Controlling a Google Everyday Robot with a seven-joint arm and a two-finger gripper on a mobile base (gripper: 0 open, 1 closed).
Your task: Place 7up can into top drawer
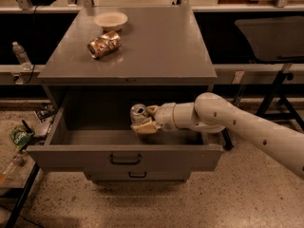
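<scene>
The 7up can (138,113), a small silver-white can with a silver top, is tilted in my opening gripper (144,119). My white arm reaches in from the right, and the gripper is opening around the can inside the open top drawer (124,152), a little above its floor and near its middle. The top drawer is wide and grey with a dark bar handle (125,160) on its front.
A dented brownish-orange can (104,44) lies on the cabinet top (161,46) beside a pale bowl (110,20). A narrower lower drawer (137,175) sits under the open one. A water bottle (21,55) and litter (20,137) are at the left; a dark stand (275,87) is at the right.
</scene>
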